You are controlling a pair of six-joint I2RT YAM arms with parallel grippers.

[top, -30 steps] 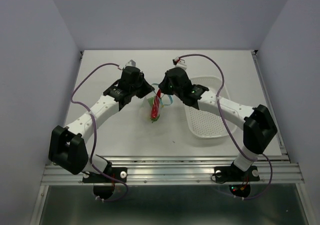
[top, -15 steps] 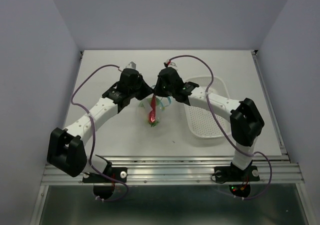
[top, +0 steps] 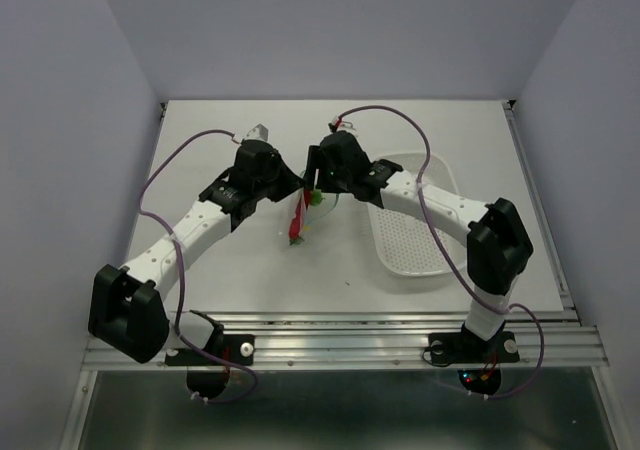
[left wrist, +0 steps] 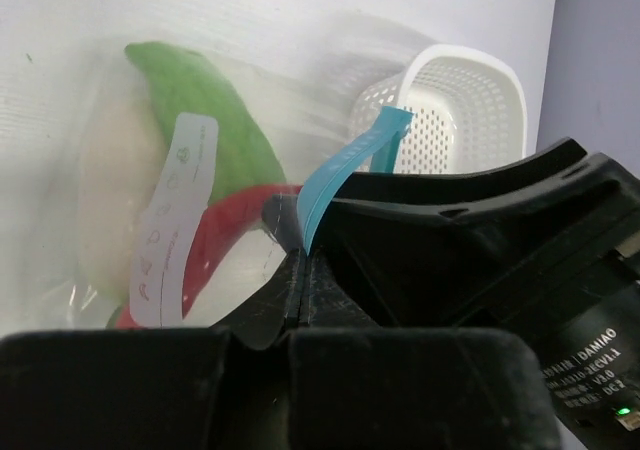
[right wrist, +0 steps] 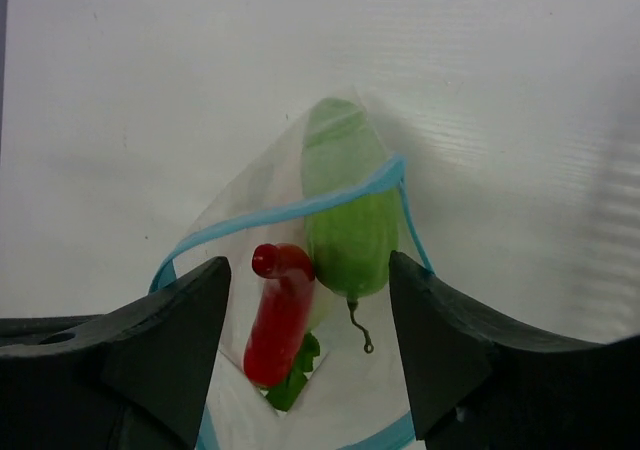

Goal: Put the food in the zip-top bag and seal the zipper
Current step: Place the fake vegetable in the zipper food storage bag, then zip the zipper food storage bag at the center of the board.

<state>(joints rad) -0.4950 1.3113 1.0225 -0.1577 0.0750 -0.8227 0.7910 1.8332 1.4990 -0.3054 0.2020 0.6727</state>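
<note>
White bench (top: 200,140) fills the middle of the top view, with the white perforated plastic basket (top: 410,240) lying right of centre. At centre, the small clear crinkly zip-top bag (top: 300,225) sits between both tools. Left tool (left wrist: 303,270) is pressed together, pinching the bag's edge. Right tool (right wrist: 308,270) is spread wide, one finger on either side of the bag's mouth. Inside the bag are the green cucumber-like piece (right wrist: 345,200), the white radish (left wrist: 110,195) and the thin red chili (right wrist: 278,315). The narrow light blue zipper strip (left wrist: 345,165) curls up out of the left pinch.

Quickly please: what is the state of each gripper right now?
Left gripper: closed, pinching the zipper of the zip-top bag.
Right gripper: open, holding nothing.
</note>
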